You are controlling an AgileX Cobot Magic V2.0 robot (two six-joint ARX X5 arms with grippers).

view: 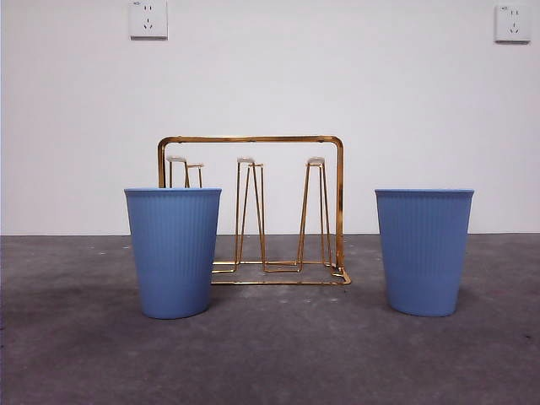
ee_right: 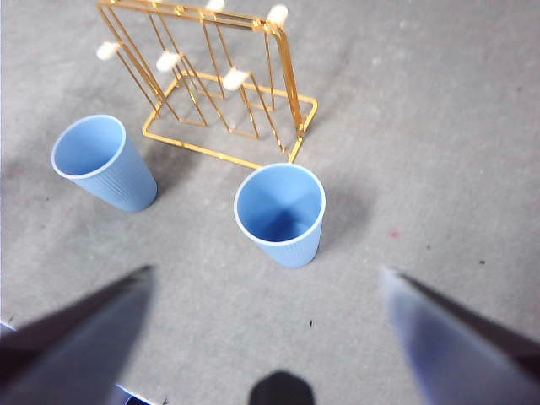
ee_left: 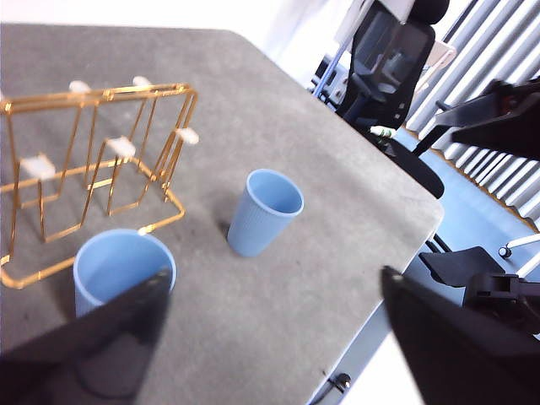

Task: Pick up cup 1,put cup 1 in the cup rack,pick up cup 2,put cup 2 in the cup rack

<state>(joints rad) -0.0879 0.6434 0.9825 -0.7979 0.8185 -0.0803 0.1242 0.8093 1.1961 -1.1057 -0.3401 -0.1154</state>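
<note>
Two ribbed blue cups stand upright on the grey table, one at the left (view: 173, 253) and one at the right (view: 423, 251); nothing marks which is cup 1 or cup 2. Between and behind them stands the gold wire cup rack (view: 253, 140), its prongs bare. My left gripper (ee_left: 274, 277) hangs open above the table, with one cup (ee_left: 124, 268) close to one jaw and the other cup (ee_left: 266, 211) farther off, beside the rack (ee_left: 93, 169). Open as well, my right gripper (ee_right: 268, 271) hovers high above the table, still well short of a cup (ee_right: 280, 211). A second cup (ee_right: 101, 162) and the rack (ee_right: 221, 84) lie beyond it.
The table's edge (ee_left: 396, 253) runs close past the cups in the left wrist view, with black office chairs (ee_left: 388, 59) beyond it. Two wall sockets (view: 148, 18) sit on the white wall behind. Neither arm shows in the front view.
</note>
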